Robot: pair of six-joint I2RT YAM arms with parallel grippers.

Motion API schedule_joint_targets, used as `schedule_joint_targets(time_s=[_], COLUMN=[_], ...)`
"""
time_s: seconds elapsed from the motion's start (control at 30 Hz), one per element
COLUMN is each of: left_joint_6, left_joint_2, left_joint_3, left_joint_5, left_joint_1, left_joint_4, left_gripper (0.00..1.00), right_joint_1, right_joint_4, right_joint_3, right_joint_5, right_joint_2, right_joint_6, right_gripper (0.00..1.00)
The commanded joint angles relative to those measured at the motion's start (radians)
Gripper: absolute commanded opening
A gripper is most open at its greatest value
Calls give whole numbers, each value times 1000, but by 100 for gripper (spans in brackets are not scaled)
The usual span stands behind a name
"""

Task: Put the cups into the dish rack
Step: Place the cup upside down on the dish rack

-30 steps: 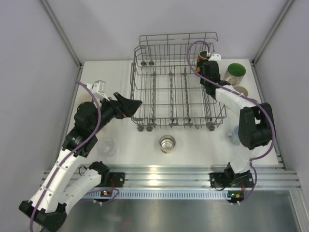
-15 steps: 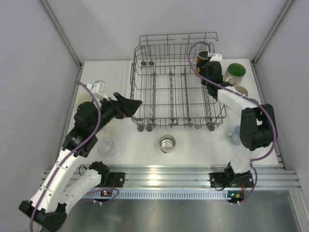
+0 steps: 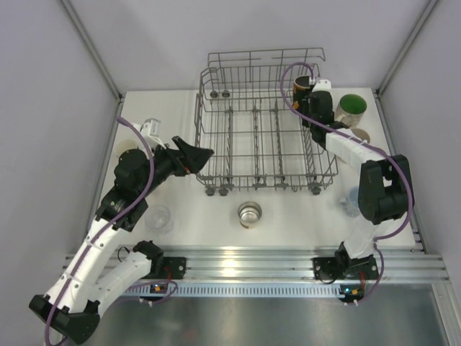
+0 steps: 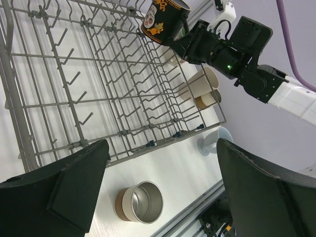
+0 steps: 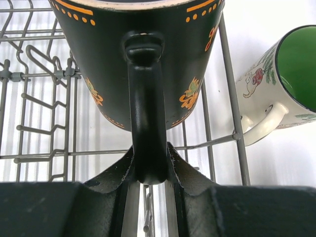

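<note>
Close to the table's (image 3: 202, 231) near edge stands a shiny steel cup (image 3: 250, 213), mouth up. Beyond it, at the near left corner of the grey wire dish rack (image 3: 253, 148), the left gripper (image 3: 202, 156) hovers with its 2 fingers spread wide, holding nothing. At the rack's far right corner, the right gripper (image 5: 148, 170) clamps the handle of a black mug with orange patterns (image 5: 113, 64), held over the corner wires.

The black mug (image 5: 148, 64) carries orange dots, dashes and orange-green flower motifs. The cream mug (image 5: 261, 84) at the right has a red-and-green print outside and is green inside. The dish rack (image 3: 253, 144) is grey wire, the counter (image 3: 302, 216) white. The steel cup (image 4: 143, 201) has a tan band.
</note>
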Motion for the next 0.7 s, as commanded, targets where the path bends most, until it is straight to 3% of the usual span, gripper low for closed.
schedule_joint_targets(time_s=[0.0,0.17,0.37,0.67], left_joint_6=[-5,-5,-2,-3], left_joint_2=[11,23,29,46], left_joint_3=[28,23,22,20], left_joint_5=[6,5,-1,2], left_joint_1=[-4,-4,-3,-3], left_joint_4=[25,25,24,25], left_gripper=[96,96,96,96], right_joint_1=[-38,-57,-64,-64], right_joint_4=[146,254,345,359], right_joint_3=[39,-19,-62,-28], right_joint_5=[9,-96,-103,-121], right_joint_2=[-63,-89,-129,-145], right_joint_6=[-40,-29,-23,-47], right_gripper=[0,0,0,0])
